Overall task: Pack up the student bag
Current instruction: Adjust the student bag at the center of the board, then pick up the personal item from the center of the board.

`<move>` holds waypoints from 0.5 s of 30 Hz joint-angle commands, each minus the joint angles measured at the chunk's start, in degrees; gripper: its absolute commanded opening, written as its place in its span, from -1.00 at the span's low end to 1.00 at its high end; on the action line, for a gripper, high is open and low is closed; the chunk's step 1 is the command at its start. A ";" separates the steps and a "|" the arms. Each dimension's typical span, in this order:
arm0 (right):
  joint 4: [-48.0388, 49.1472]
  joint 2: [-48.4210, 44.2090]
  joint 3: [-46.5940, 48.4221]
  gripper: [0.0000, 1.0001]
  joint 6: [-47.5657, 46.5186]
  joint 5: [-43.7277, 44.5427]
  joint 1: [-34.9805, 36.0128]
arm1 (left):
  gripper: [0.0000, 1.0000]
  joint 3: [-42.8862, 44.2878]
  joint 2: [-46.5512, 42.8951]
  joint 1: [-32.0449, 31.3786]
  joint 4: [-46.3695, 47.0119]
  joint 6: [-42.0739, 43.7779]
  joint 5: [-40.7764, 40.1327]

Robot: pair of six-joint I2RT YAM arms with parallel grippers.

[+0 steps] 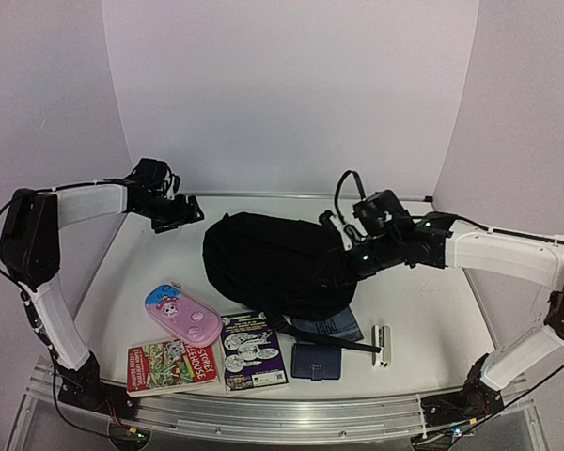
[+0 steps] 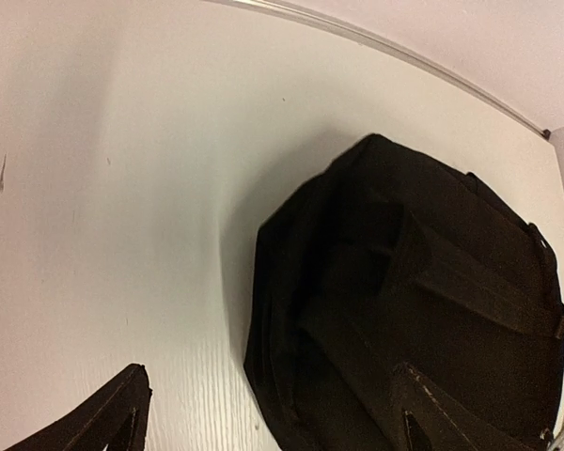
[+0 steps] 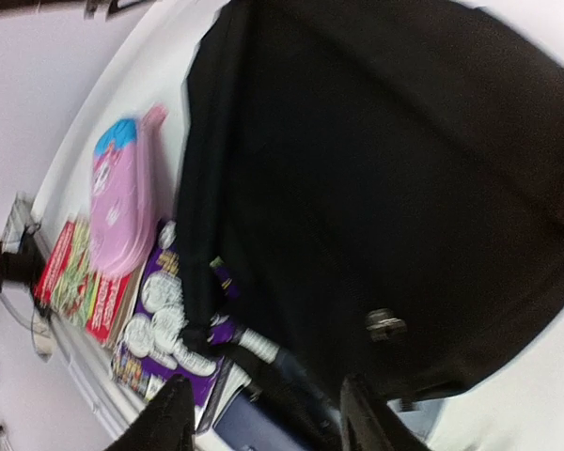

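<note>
The student bag (image 1: 273,263), a large black fabric backpack, lies flat in the middle of the table. My left gripper (image 1: 183,214) hovers just off its far-left side. In the left wrist view the left gripper (image 2: 273,427) is open, its fingers wide apart over the bag's (image 2: 414,301) edge, with nothing between them. My right gripper (image 1: 352,258) is over the bag's right side. The right wrist view shows this gripper (image 3: 268,423) open above the bag (image 3: 385,188) and a strap buckle (image 3: 385,324), gripping nothing.
In front of the bag lie a pink pencil case (image 1: 181,314), a red book (image 1: 172,365), a purple book (image 1: 252,349), a dark blue notebook (image 1: 317,360) and a small white item (image 1: 383,343). A blue item (image 1: 329,326) sticks out under the bag's front edge.
</note>
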 commanded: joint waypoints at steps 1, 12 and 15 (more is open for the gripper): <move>-5.11 6.22 -0.41 -0.23 -6.83 -6.52 5.10 | 0.77 -6.74 -7.32 -2.85 0.16 -2.95 1.24; -5.79 14.53 -0.60 -0.45 -13.22 -12.54 8.41 | 0.77 -15.01 -11.22 -9.51 2.97 -9.45 5.43; -5.88 15.48 -1.65 -0.45 -13.68 -10.71 8.48 | 0.77 -16.05 -11.93 -9.56 3.52 -10.66 5.37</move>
